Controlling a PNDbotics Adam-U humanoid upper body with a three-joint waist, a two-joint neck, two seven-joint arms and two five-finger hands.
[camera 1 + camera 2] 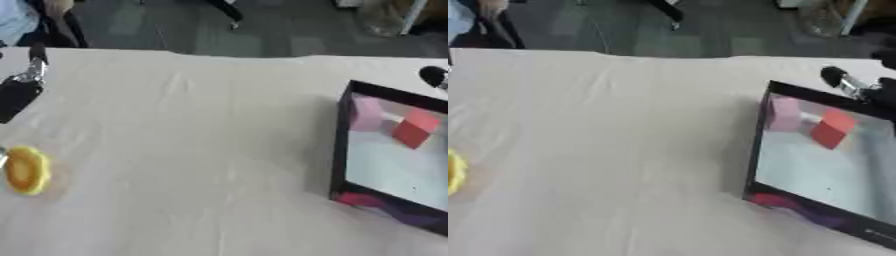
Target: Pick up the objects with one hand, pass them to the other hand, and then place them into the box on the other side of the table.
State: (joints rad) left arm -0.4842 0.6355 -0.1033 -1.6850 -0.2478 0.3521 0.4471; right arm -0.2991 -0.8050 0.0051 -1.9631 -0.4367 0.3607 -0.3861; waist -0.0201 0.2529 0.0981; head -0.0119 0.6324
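I have one thing left to move, as far as I can see: a yellow object [26,170] lying flat on the cloth-covered desk [201,150], hard against its left edge and roughly midway down. It looks rounded and thick-rimmed, maybe a toy or a small moulded piece; I cannot make out more than its colour and its lumpy oval outline.

My left hand [19,92] hangs above the desk near the far left corner, with one silver part showing right at the yellow object's left edge. Only a dark shape with silver parts shows, so I cannot tell how it is set. My right hand [866,86] shows at the far right edge, above the far wall of the box [756,145], and again I cannot tell its state.

The box sits by the right edge, black-walled with a pale floor. A red cube [831,129] and a pink block [783,114] already lie in its far corner, just beside each other.

I judge the yellow object to be light, stiff plastic, probably smooth and a bit slippery, not fragile. Lying flat on soft cloth, it offers little from above, so I would take it across its narrower width at the rim, thumb on one side. For the hand-over I would leave one end free for the right hand.
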